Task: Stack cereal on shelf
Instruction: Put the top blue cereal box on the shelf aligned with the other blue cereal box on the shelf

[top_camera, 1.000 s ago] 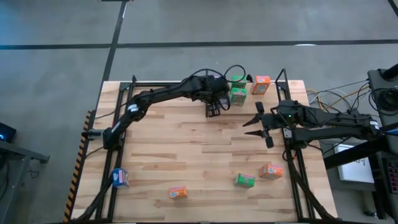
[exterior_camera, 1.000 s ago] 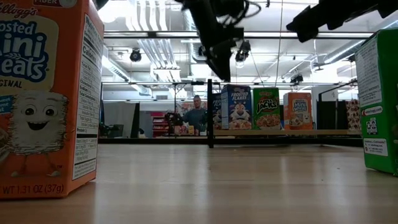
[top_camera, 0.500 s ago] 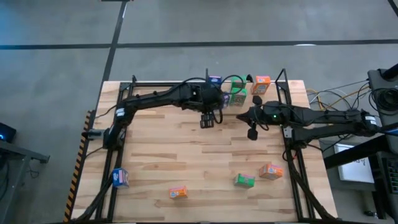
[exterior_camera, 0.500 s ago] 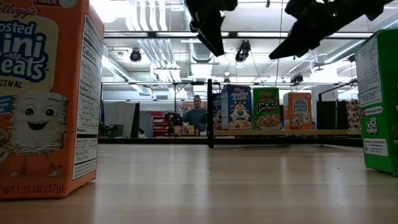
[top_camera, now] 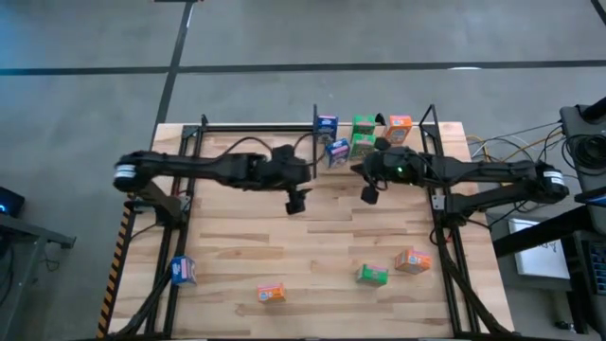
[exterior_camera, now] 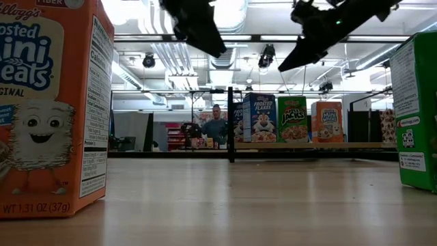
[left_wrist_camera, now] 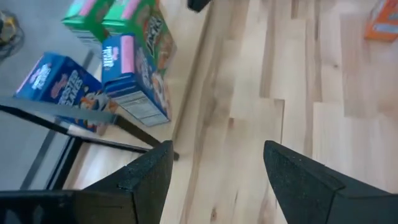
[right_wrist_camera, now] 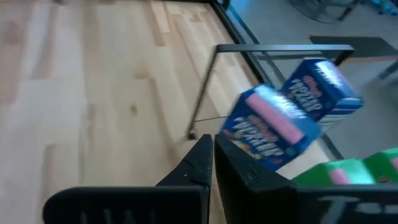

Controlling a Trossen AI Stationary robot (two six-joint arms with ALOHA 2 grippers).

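Observation:
The shelf (exterior_camera: 345,145) runs along the table's far edge with a black divider (top_camera: 315,116). Blue (top_camera: 338,150), green (top_camera: 362,144) and orange (top_camera: 399,130) cereal boxes stand on it; another blue box (top_camera: 327,123) stands at the divider. More boxes lie near the table's near edge: blue (top_camera: 183,270), orange (top_camera: 271,294), green (top_camera: 372,275), orange (top_camera: 413,260). My left gripper (top_camera: 295,201) hangs open above mid-table, away from the shelf. My right gripper (top_camera: 368,193) is shut and hovers just short of the blue box (right_wrist_camera: 273,127), holding nothing.
Black frame rails (top_camera: 194,152) run along the table's left and right sides. In the low view an orange box (exterior_camera: 51,109) and a green box (exterior_camera: 416,113) stand close to the camera at either side. Bare wood (top_camera: 312,242) lies between the shelf and the near boxes.
My left gripper has drawn back from the shelf, moving toward the table's left and near side, its arm swinging out to the left. My right gripper has moved left toward the blue boxes on the shelf, and its fingers have gone from spread to shut.

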